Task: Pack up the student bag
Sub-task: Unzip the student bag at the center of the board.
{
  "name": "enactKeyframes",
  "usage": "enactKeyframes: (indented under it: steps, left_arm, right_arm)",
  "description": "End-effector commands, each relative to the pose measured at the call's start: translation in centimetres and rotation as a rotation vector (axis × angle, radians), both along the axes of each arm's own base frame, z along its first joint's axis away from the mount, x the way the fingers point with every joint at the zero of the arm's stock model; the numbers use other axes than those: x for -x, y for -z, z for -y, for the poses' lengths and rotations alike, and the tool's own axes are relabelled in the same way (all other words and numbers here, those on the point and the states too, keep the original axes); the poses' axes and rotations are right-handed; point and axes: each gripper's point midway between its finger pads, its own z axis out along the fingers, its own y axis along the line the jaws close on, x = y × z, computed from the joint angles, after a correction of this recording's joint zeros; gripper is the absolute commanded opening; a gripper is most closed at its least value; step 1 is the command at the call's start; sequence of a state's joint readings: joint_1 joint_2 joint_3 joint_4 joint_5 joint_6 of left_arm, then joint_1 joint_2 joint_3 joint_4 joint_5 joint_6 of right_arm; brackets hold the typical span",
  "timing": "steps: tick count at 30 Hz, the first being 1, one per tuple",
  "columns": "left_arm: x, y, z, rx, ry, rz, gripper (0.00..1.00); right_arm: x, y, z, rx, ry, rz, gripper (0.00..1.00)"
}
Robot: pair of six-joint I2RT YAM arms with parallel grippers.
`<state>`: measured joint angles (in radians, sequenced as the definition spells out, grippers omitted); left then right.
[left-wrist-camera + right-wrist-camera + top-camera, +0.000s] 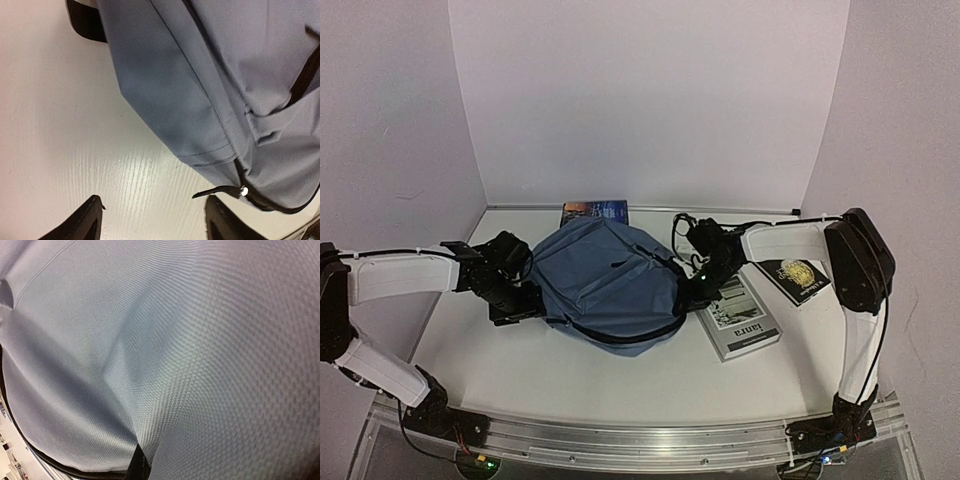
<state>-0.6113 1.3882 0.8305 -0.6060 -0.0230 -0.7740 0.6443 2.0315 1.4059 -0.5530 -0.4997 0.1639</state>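
Observation:
The student bag (610, 280), slate-blue with dark zippers, lies flat in the middle of the table. My left gripper (525, 298) sits at the bag's left edge. In the left wrist view it (152, 222) is open, with bare table between its dark fingers (80, 220). A black zipper pull (220, 191) lies just off the right finger. My right gripper (696, 288) presses against the bag's right side. Bag fabric (200, 340) fills the right wrist view, and a fold of it runs down into the shut dark tip (137, 467).
A grey-white book (742, 318) lies right of the bag. A black book with a gold emblem (798, 278) lies under the right forearm. A dark blue book (595, 211) sits behind the bag by the back wall. A black strap (85, 22) shows at the bag's edge.

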Motion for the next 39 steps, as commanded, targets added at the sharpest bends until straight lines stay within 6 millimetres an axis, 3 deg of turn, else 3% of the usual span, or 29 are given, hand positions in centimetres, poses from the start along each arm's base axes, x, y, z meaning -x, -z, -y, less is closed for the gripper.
enactKeyframes:
  steps: [1,4,8,14,18,24,27,29,33,36,39]
  left_arm:
    - [-3.1,-6.3,0.1,-0.005,0.021,0.186,0.87]
    - [-5.7,-8.0,-1.1,-0.050,0.010,0.222,0.96]
    - [-9.6,-9.7,-1.4,-0.053,0.047,0.254,0.99]
    - [-15.6,-10.4,-1.8,-0.045,0.096,0.285,1.00]
    - [-18.3,-9.4,-0.4,-0.025,0.169,0.292,1.00]
    - [-21.2,-5.9,0.7,-0.025,0.217,0.252,0.97]
    - [-21.8,-4.1,1.1,-0.025,0.232,0.221,0.89]
    - [-21.5,-2.9,0.9,-0.033,0.229,0.182,0.77]
    - [-19.7,-2.1,-0.2,-0.046,0.183,0.154,0.34]
    - [-18.2,-2.8,-1.9,-0.087,0.116,0.155,0.03]
    - [-16.3,-3.5,-4.2,-0.149,0.044,0.147,0.00]
  right_arm:
    - [0.9,-0.8,0.8,0.017,-0.027,-0.013,0.00]
    - [1.0,-0.8,0.7,0.011,-0.037,-0.017,0.00]
    - [0.8,-0.6,0.7,0.019,-0.042,-0.009,0.00]
    - [0.7,-0.7,0.6,0.020,-0.053,0.000,0.00]
    - [0.6,-0.9,0.7,0.022,-0.063,0.015,0.00]
    - [0.0,-1.0,0.2,0.019,-0.067,0.028,0.00]
    - [-0.5,-1.1,0.0,0.018,-0.068,0.037,0.00]
    - [-0.8,-1.2,-0.2,0.017,-0.069,0.045,0.00]
    - [-1.3,-1.5,-0.9,0.015,-0.077,0.066,0.00]
    - [-1.6,-1.7,-1.8,0.006,-0.087,0.077,0.00]
    - [-2.0,-2.2,-3.2,-0.007,-0.100,0.099,0.02]
